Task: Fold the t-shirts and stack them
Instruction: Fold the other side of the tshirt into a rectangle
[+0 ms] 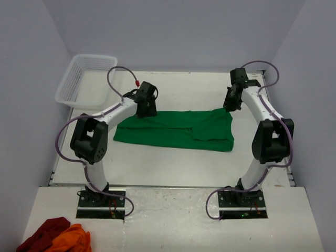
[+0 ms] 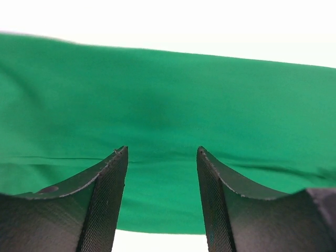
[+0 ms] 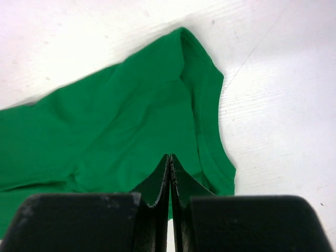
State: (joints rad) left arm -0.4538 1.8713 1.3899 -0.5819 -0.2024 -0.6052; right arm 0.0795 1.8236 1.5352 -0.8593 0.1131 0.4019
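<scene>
The green t-shirt lies flat in the middle of the table as a long folded band running left to right. My left gripper hovers over the shirt's far left edge. In the left wrist view its jaws stand open, with only the green t-shirt below them and nothing between. My right gripper is at the shirt's far right corner. In the right wrist view its jaws are pressed together, just above the t-shirt's hemmed sleeve edge, and I see no cloth pinched between them.
A white mesh basket stands at the back left corner of the white table. Dark red and orange cloths lie bunched on the near ledge, left of the left arm's base. Walls close in on three sides.
</scene>
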